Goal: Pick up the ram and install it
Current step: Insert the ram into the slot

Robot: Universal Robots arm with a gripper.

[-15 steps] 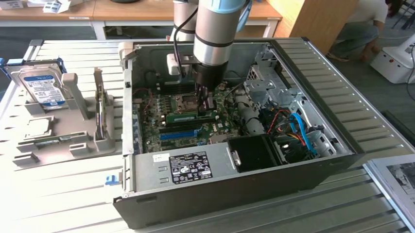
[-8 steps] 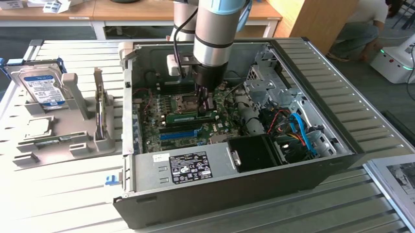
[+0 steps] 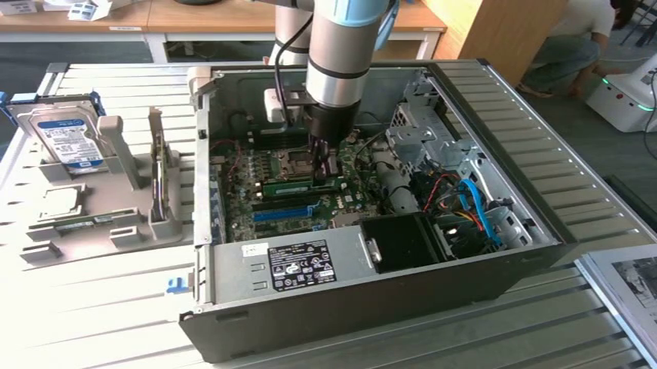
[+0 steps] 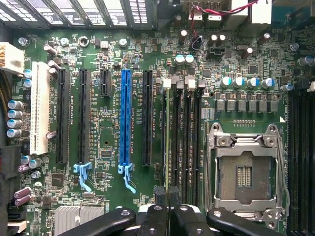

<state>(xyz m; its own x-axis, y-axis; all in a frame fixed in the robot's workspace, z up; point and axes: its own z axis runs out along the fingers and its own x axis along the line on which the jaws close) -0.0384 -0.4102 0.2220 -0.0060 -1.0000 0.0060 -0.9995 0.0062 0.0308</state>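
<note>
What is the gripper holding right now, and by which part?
The long thin green circuit-board ram stick, pinched by the gripper on its upper edge near one end.

Slatted metal table [image 3: 92,307]; wooden desks [image 3: 205,19] behind, dark floor [image 3: 21,54], possibly a wooden cabinet [image 3: 493,34]

Two rams [image 3: 304,184], one hard drive [image 3: 66,138], perhaps one processor [image 3: 58,202].

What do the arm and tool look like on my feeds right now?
The arm is a silver-grey tube with a light-blue joint cap and black wrist section; a black cable runs alongside. The tool is black, with jointed links and silver pivot pins.
</note>
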